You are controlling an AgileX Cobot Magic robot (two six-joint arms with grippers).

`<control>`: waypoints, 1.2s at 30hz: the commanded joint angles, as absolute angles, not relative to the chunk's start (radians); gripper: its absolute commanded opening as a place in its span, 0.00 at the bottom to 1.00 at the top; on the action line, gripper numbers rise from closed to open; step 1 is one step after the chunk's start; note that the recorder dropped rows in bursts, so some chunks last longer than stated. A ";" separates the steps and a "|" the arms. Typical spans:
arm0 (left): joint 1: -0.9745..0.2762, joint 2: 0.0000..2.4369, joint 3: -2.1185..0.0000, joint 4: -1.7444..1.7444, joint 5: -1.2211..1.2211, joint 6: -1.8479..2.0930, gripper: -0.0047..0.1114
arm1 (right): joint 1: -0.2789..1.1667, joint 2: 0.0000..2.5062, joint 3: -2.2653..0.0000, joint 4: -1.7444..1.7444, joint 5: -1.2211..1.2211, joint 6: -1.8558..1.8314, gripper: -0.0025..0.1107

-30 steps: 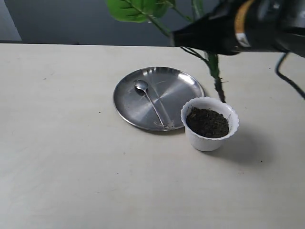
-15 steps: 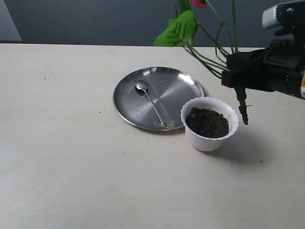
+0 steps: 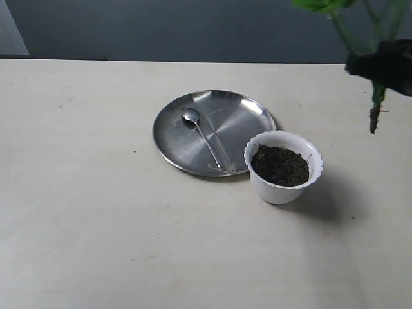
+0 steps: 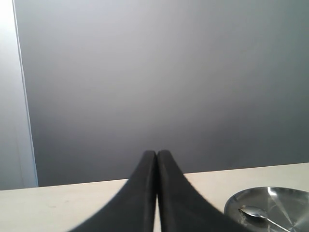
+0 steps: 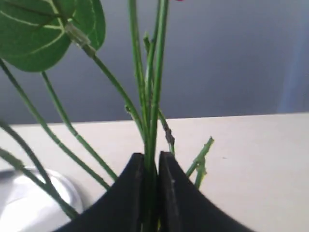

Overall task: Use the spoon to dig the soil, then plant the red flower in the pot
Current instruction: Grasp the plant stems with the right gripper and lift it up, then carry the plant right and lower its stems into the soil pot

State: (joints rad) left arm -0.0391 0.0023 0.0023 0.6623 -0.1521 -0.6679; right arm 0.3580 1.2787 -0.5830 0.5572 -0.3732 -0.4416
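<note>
- Right gripper (image 5: 150,181) pinches the red flower (image 5: 150,96) by its stems.
- Left gripper (image 4: 157,159) pressed together.
- Spoon (image 3: 205,138) lies on plate (image 3: 248,116), at pot's (image 3: 283,187) ten o'clock.

Left gripper (image 4: 157,155) closed; spoon (image 4: 260,216) on plate (image 4: 289,200).

A pale cream tabletop (image 3: 96,225) fills most of the exterior view, matte and lightly speckled with a few small dark flecks. Its far edge runs straight across the upper part of the view. Behind it stands a plain dark grey-blue wall (image 3: 161,29), smooth and unmarked. At the left edge a lighter, whitish vertical panel (image 3: 9,29) meets the wall. The light is soft and diffuse, casting faint, blurred shadows on the tabletop.
</note>
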 commanded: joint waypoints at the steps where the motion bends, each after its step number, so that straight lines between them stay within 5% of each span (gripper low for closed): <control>1: -0.044 0.000 0.000 0.659 -0.152 -0.670 0.04 | 0.419 1.332 -0.532 0.246 -0.525 -0.082 0.02; 4: -0.044 0.000 0.000 0.659 -0.152 -0.670 0.04 | 0.450 1.337 -0.374 0.252 -0.904 0.166 0.02; 12: -0.044 0.000 0.000 0.659 -0.152 -0.670 0.04 | 0.450 1.477 -0.275 -0.020 -1.213 0.343 0.02; 36: -0.044 0.000 0.000 0.659 -0.157 -0.670 0.04 | 0.450 1.801 -0.387 -0.137 -1.221 0.235 0.02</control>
